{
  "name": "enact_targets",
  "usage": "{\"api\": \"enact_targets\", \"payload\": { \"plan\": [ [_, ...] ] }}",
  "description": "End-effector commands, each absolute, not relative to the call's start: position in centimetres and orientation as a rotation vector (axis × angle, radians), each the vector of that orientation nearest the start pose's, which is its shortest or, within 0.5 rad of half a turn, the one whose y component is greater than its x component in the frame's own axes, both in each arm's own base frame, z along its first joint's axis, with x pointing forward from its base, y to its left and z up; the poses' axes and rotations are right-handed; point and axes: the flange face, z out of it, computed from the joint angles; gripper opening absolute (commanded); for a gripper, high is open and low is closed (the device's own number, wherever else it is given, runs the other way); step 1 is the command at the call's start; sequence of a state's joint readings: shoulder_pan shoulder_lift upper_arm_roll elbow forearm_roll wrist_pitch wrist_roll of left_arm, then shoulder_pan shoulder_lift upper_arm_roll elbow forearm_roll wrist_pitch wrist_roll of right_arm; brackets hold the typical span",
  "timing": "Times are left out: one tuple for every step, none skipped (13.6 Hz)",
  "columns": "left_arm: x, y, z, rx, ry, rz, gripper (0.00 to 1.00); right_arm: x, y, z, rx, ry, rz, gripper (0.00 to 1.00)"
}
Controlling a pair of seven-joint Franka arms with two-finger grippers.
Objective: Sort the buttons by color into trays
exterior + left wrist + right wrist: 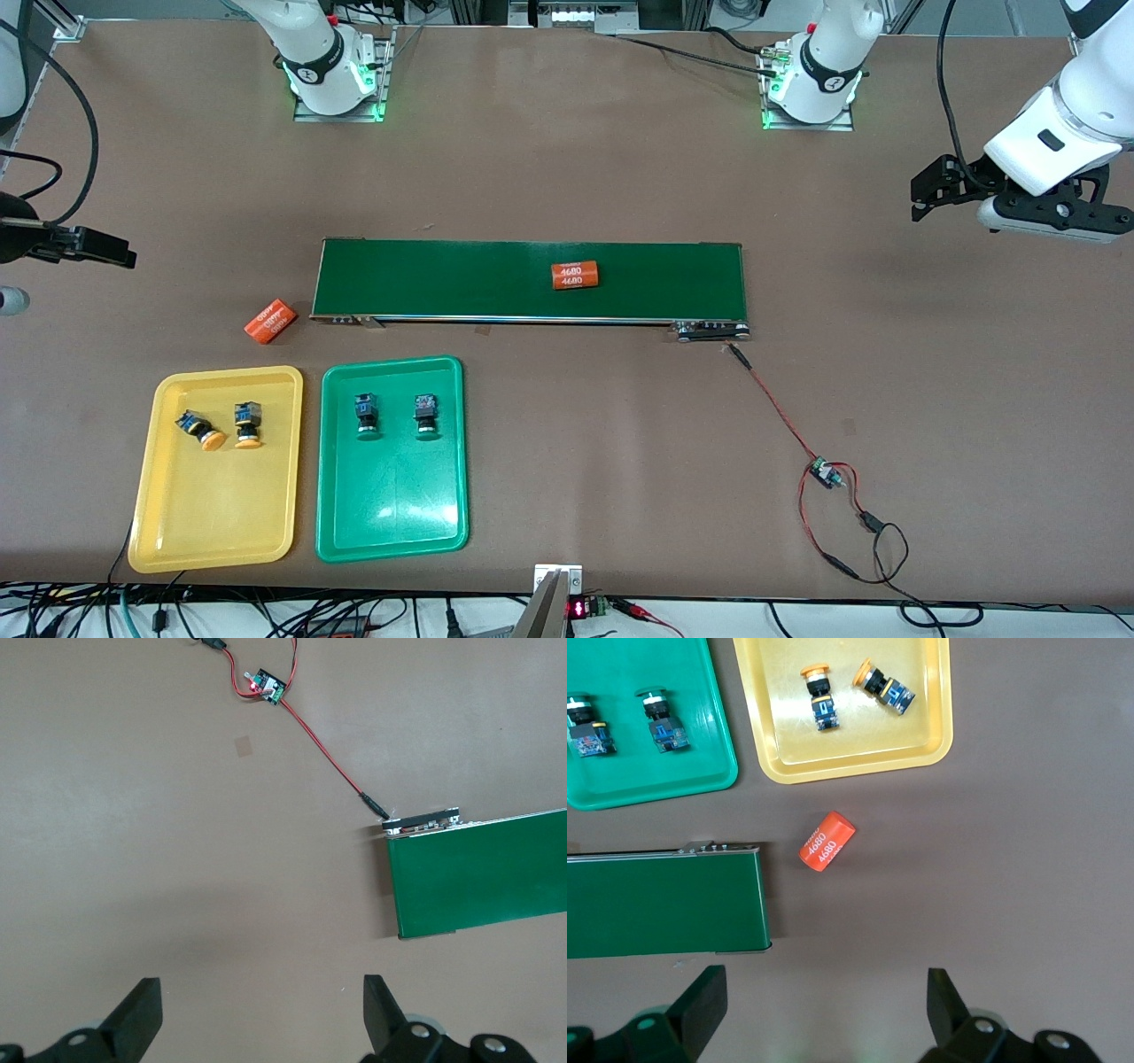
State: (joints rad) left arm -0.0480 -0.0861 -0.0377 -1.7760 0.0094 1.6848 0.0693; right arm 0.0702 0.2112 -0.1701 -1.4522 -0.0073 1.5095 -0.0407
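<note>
The yellow tray holds two buttons with yellow-orange caps. Beside it, the green tray holds two buttons with green caps. The right wrist view also shows the yellow tray, its buttons, the green tray and its buttons. My right gripper hangs open and empty over bare table at the right arm's end. My left gripper hangs open and empty over bare table at the left arm's end.
A long dark-green conveyor belt lies mid-table with an orange numbered cylinder on it. Another orange cylinder lies on the table off the belt's end, near the yellow tray. A red wire with a small board trails from the belt's other end.
</note>
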Motion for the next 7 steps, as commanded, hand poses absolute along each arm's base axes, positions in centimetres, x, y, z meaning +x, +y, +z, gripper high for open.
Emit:
{"api": "enact_targets", "payload": {
  "plan": [
    [53.3,-4.5,58.9,-3.099,0.245,0.0,1.0,57.0,-5.3,55.1,-3.157,0.099,0.147,1.0],
    [53.3,-4.5,58.9,-3.099,0.245,0.0,1.0,56.9,-5.3,55.1,-3.158,0.089,0.142,1.0],
    [53.3,-4.5,58.9,-3.097,0.245,0.0,1.0,56.9,-5.1,55.2,-3.163,0.079,0.138,1.0],
    [53.3,-4.5,58.9,-3.097,0.245,0.0,1.0,57.0,-4.4,55.4,-3.169,0.069,0.133,1.0],
    [53.3,-4.6,58.9,-3.097,0.248,0.0,1.0,57.0,-4.2,55.2,-3.181,0.062,0.137,1.0],
    [53.3,-4.6,58.9,-3.099,0.247,0.0,1.0,57.2,-4.2,55.3,-3.183,0.061,0.122,1.0],
    [53.4,-4.6,58.7,-3.097,0.248,0.007,1.0,57.1,-4.1,55.4,-3.183,0.054,0.122,1.0]
  ]
}}
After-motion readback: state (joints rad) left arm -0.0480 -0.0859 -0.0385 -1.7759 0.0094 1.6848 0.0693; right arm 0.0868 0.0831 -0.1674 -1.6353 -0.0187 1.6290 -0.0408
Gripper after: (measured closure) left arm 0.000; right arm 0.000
